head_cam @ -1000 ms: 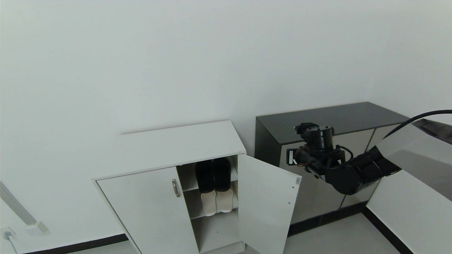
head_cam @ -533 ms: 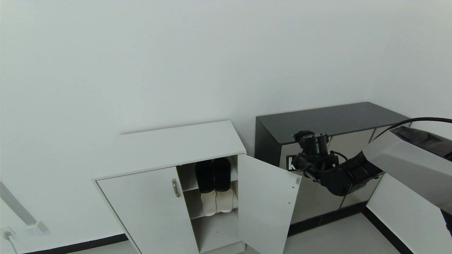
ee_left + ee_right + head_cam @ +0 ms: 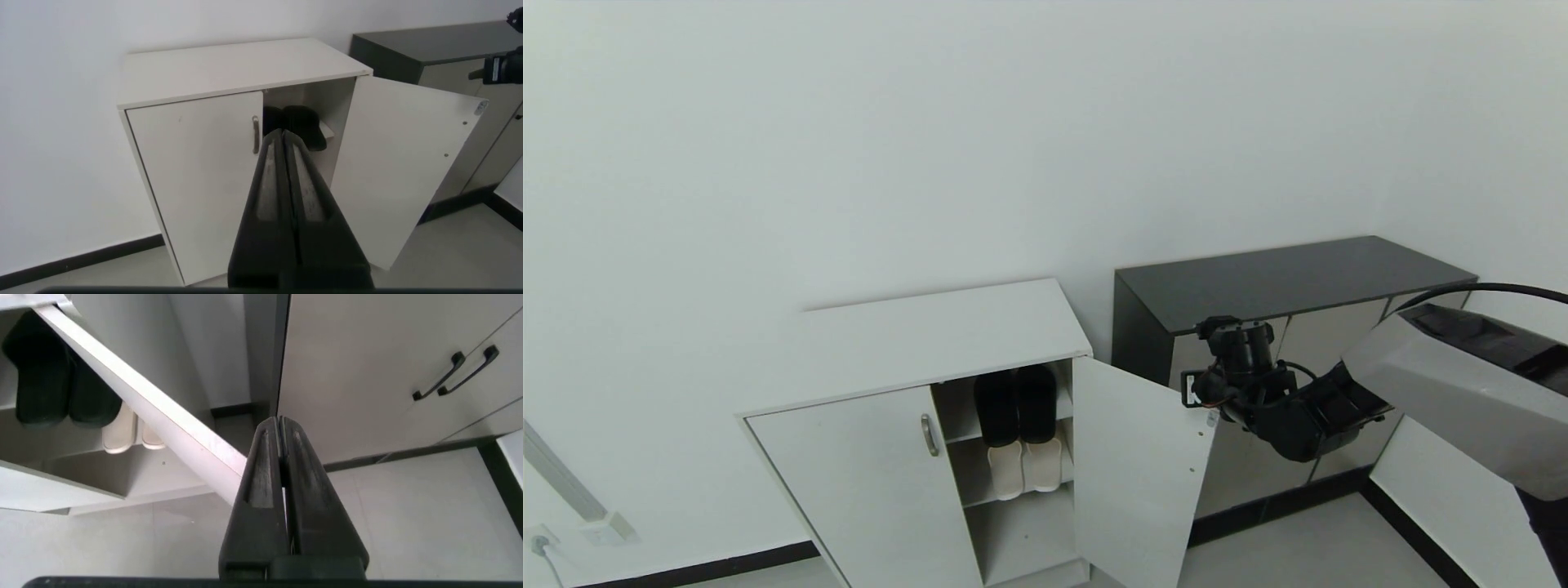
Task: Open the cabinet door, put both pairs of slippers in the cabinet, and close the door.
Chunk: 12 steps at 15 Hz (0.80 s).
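Brings the right gripper (image 3: 1202, 398) lower and nearer the free edge of the open white flat-panel cabinet door (image 3: 1135, 457), jaws pressed together, likely for pushing it closed. Shows black slippers (image 3: 1015, 404) and white slippers (image 3: 1023, 464) already shelved inside the white wooden cabinet (image 3: 931, 335). Holds the left gripper (image 3: 283, 140) back, jaws together too.

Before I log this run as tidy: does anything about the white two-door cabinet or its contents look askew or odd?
Nothing stands out. In the white two-door cabinet, the black slippers sit side by side on the upper shelf, the white slippers likewise on the shelf below. The right door stands open, simply not yet closed.
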Motion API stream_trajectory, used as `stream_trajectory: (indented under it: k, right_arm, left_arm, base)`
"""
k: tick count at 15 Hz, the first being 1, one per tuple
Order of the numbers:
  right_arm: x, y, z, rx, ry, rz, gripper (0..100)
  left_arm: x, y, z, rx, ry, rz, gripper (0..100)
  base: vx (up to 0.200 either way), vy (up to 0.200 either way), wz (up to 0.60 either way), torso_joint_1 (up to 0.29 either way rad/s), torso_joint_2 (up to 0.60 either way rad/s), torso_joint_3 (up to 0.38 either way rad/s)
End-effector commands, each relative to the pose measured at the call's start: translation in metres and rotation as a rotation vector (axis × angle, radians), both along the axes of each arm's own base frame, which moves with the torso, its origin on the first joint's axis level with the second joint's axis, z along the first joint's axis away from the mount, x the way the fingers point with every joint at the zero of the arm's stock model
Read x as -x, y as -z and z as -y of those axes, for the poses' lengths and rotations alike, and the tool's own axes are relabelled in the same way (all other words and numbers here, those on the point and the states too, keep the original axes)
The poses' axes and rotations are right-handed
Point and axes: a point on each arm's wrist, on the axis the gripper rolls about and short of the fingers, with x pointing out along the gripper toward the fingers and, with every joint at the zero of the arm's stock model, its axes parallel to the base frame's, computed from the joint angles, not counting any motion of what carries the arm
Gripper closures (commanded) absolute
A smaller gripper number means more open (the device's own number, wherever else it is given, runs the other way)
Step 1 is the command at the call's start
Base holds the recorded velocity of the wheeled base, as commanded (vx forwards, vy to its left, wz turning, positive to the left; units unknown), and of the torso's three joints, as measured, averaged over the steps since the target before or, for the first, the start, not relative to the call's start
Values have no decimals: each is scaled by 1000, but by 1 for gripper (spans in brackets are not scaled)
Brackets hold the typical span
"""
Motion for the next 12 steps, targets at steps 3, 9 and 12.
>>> stream_trajectory:
  k: [3,9,12]
  right_arm:
    - [-2,12,-1,-1,5,-23,100]
    - [-5,21,1,-2,7,-37,100]
    - [-5,25,2,-1,3,-47,100]
  left_arm:
    - [0,0,0,1,0,-1,100]
    - [0,0,0,1,0,-1,100]
    - [0,0,0,1,0,-1,100]
  base:
    - [0,0,0,0,0,0]
    - [0,0,0,0,0,0]
    - [0,0,0,0,0,0]
